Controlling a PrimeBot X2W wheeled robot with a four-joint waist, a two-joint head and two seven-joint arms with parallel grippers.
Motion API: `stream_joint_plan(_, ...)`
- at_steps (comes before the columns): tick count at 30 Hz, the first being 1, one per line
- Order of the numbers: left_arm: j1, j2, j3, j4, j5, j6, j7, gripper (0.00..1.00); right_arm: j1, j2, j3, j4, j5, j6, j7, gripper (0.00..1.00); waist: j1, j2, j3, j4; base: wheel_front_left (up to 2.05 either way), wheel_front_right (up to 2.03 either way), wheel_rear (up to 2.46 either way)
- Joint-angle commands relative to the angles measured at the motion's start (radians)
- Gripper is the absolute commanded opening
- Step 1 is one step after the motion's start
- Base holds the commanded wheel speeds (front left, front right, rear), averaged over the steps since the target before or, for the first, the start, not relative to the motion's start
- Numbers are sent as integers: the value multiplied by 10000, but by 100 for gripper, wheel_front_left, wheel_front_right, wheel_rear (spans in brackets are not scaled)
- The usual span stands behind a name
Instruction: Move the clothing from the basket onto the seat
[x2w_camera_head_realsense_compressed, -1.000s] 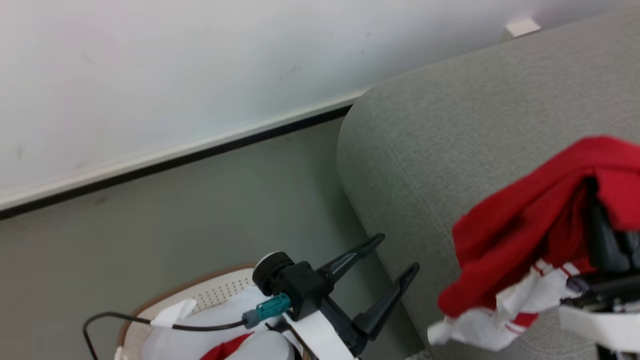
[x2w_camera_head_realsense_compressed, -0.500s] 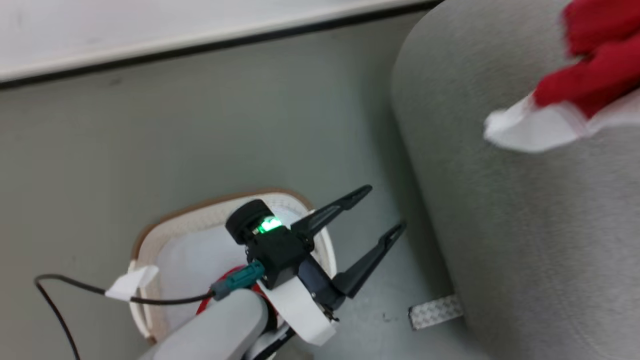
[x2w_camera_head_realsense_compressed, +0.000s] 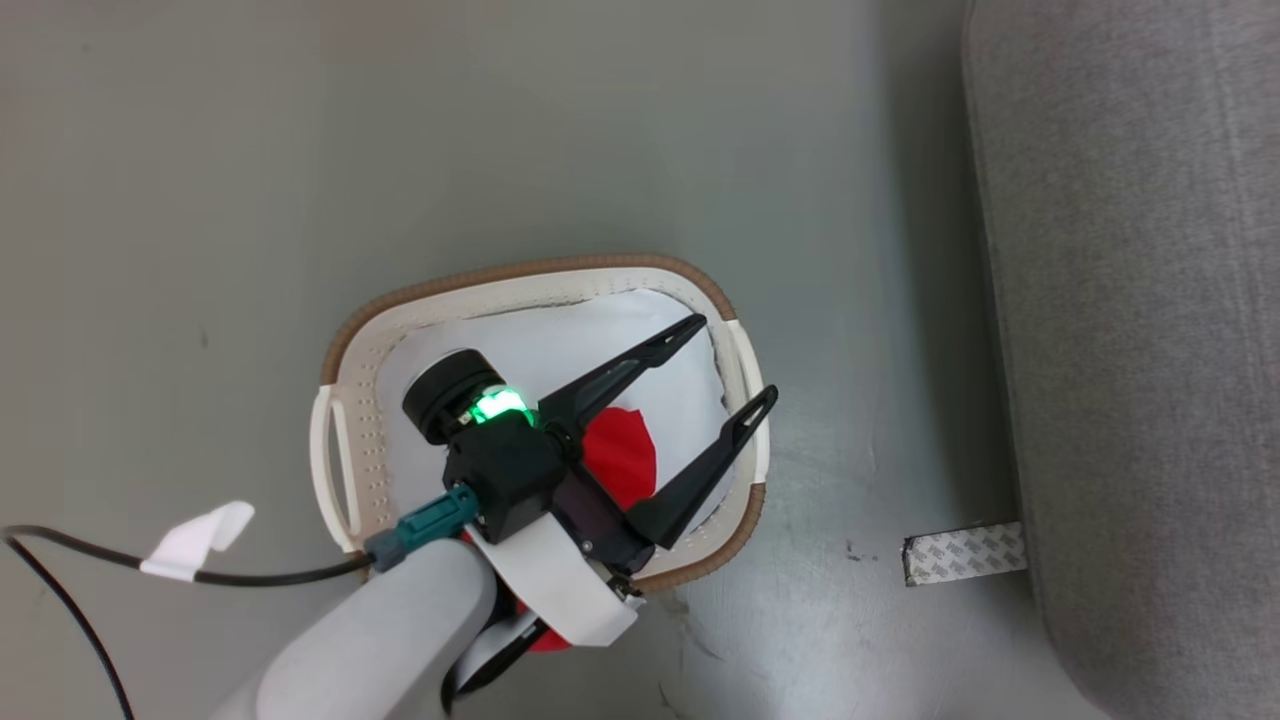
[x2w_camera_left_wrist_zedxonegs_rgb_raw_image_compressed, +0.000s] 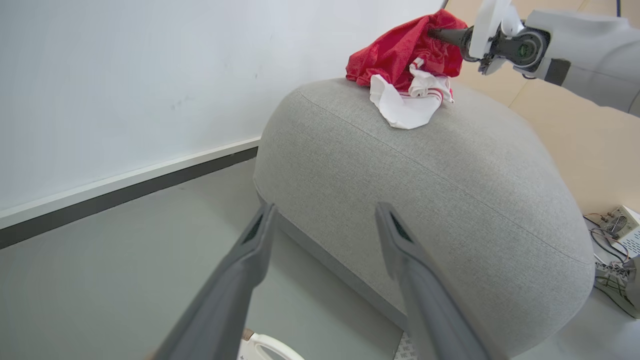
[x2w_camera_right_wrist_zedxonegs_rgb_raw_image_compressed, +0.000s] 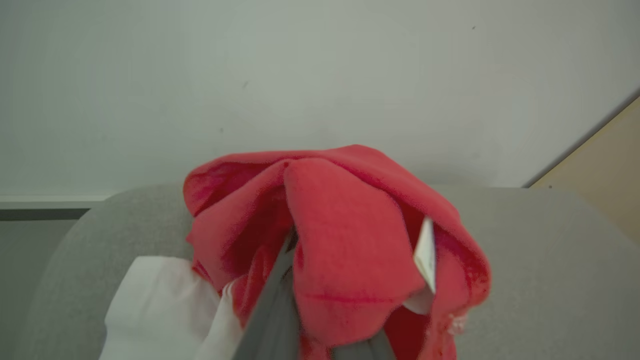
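Note:
The cream basket (x2w_camera_head_realsense_compressed: 520, 272) with its brown rim stands on the grey floor. Inside it lies a patch of red clothing (x2w_camera_head_realsense_compressed: 622, 450) on pale white material (x2w_camera_head_realsense_compressed: 560, 345). My left gripper (x2w_camera_head_realsense_compressed: 735, 356) hangs open over the basket's right side, holding nothing. In the left wrist view my left gripper (x2w_camera_left_wrist_zedxonegs_rgb_raw_image_compressed: 326, 210) points at the grey seat (x2w_camera_left_wrist_zedxonegs_rgb_raw_image_compressed: 450, 190). A red and white garment (x2w_camera_left_wrist_zedxonegs_rgb_raw_image_compressed: 400, 50) rests on top of the seat, with my right gripper (x2w_camera_left_wrist_zedxonegs_rgb_raw_image_compressed: 442, 35) pushed into it. In the right wrist view my right gripper (x2w_camera_right_wrist_zedxonegs_rgb_raw_image_compressed: 320, 280) is shut on that garment (x2w_camera_right_wrist_zedxonegs_rgb_raw_image_compressed: 350, 225), which drapes over its fingers.
The seat's edge (x2w_camera_head_realsense_compressed: 1130, 300) runs down the right of the head view. A patterned tape strip (x2w_camera_head_realsense_compressed: 965, 553) lies on the floor beside it. A black cable with a white tag (x2w_camera_head_realsense_compressed: 195, 530) trails left. A small electronics box (x2w_camera_left_wrist_zedxonegs_rgb_raw_image_compressed: 617, 225) sits beyond the seat, and a wall baseboard (x2w_camera_left_wrist_zedxonegs_rgb_raw_image_compressed: 125, 185) behind.
The head camera has tilted down from the wall and seat to the basket, so the red garment and right gripper have left that view. The left gripper stays open.

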Motion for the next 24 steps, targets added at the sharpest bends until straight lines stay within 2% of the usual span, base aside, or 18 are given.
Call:
stream_joint_plan(1, -109, 81, 44, -40, 3, 0, -8, 100, -140, 22, -60, 402, -181, -25, 155, 0, -4, 0, 157, 127, 0, 0, 0)
stream_joint_plan(5, -122, 128, 108, -39, -25, 0, -8, 100, -188, 267, -109, 1781, -279, -25, 751, 0, -4, 0, 149, 116, 0, 0, 0)
stream_joint_plan(6, -104, 134, 132, -22, -34, 0, -8, 100, -179, 328, -95, 2014, -300, -25, 833, 5, -4, 0, 121, 102, 0, 0, 0)
stream_joint_plan(7, -65, 139, 157, 0, -46, 0, -8, 100, -171, 407, -48, 2208, -324, -25, 866, 15, -4, 0, 74, 79, 0, 0, 0)
stream_joint_plan(9, 35, 145, 211, 47, -77, 0, -8, 100, -182, 442, -3, 2449, -381, -25, 771, 44, -4, 0, -47, 22, 0, 0, 0)
stream_joint_plan(10, 86, 145, 237, 76, -95, 0, -8, 100, -178, 421, 12, 2520, -440, -25, 683, 100, -4, 0, -134, -12, 0, 0, 0)
stream_joint_plan(13, 202, 35, 279, 170, -127, 0, -8, 100, -73, 417, 198, 2728, -543, -25, 563, 100, -4, 0, -507, -87, 0, 0, 0)
stream_joint_plan(17, 518, -186, 515, 453, -224, 0, -8, 100, 372, 303, 918, 3021, -402, -25, 964, 100, -4, 0, -1387, -160, 0, 0, 0)
stream_joint_plan(24, 1494, -590, 1739, 1015, -418, 0, -8, 100, 1641, -290, 2351, 2066, 639, -25, 376, 100, -4, 0, -3323, -85, 0, 0, 0)
